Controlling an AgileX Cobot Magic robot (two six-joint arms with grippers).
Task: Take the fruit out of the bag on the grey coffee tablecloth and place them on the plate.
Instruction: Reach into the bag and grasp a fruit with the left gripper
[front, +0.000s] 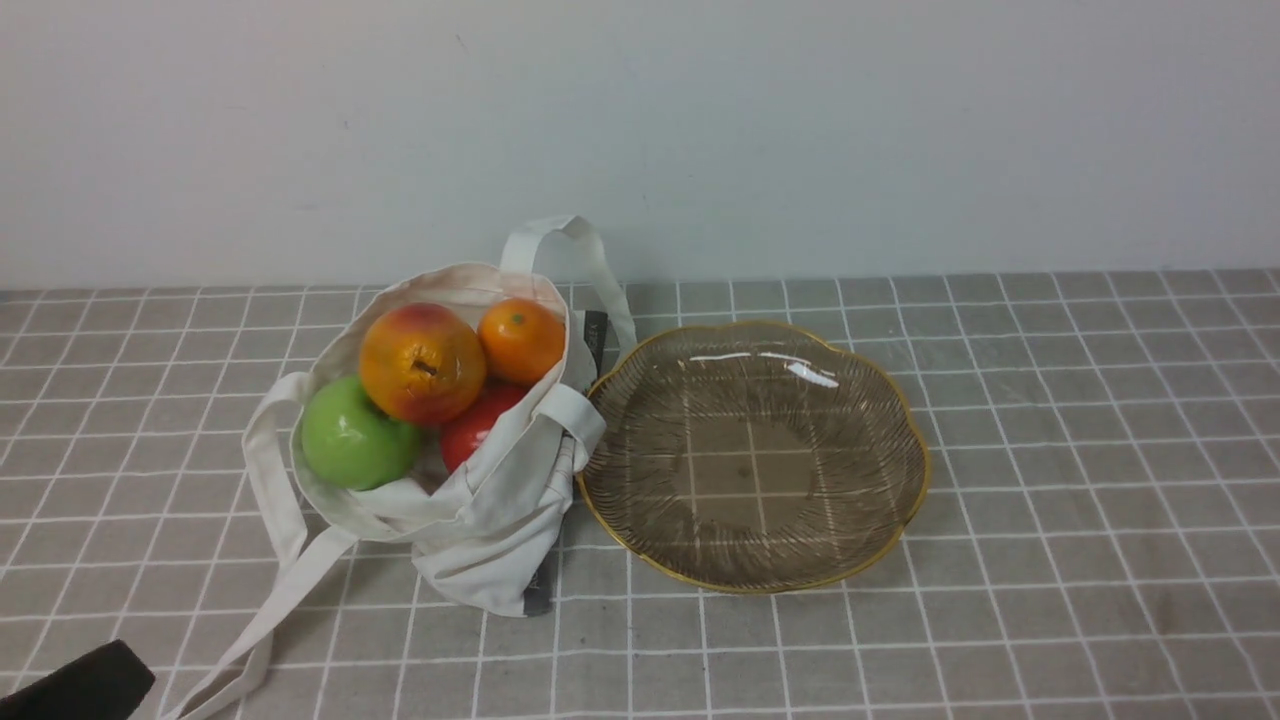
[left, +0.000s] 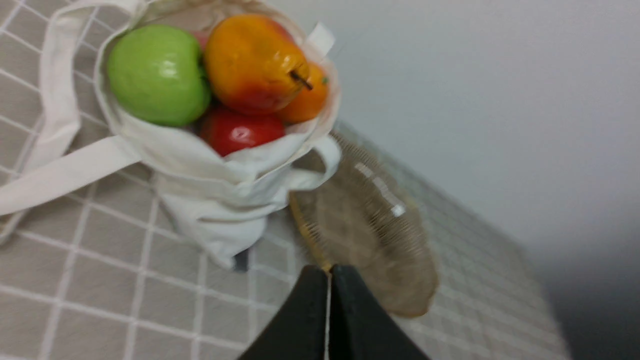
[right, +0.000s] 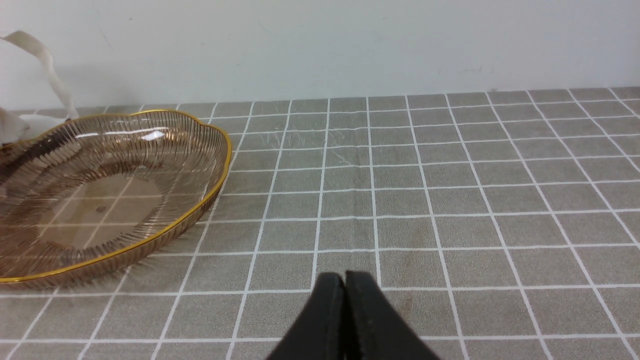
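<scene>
Four fruit visible: all in the bag, none on the plate.
Pear: glossy orange-yellow pear with red blush (front: 422, 362), on top of the pile, stem showing.
Apple: glossy round green apple (front: 355, 435), at 8 o'clock of the pear, touching it.
Tangerine: small orange tangerine (front: 521, 340), at 2 o'clock of the pear.
Red fruit: glossy red round fruit (front: 475, 425), at 5 o'clock of the pear, partly covered by it.
Bag: soft off-white canvas tote bag (front: 490, 520), mouth open, slumped on the cloth. One strap handle (front: 560, 240) stands at 12 o'clock; the other trails toward 7 o'clock.
Plate: wide transparent brownish ribbed glass plate with scalloped gold rim (front: 800, 520), at 3 o'clock of the bag, just beside it. Contact cannot be determined.
Tablecloth: grey-brown tablecloth with white grid lines (front: 1050, 450), under the bag and plate.
Left claw: black left claw (left: 330, 310), jaws pressed together with nothing between them, clear of the bag.
Right claw: black right claw (right: 345, 320), jaws together and empty, over bare cloth, apart from the plate.
</scene>
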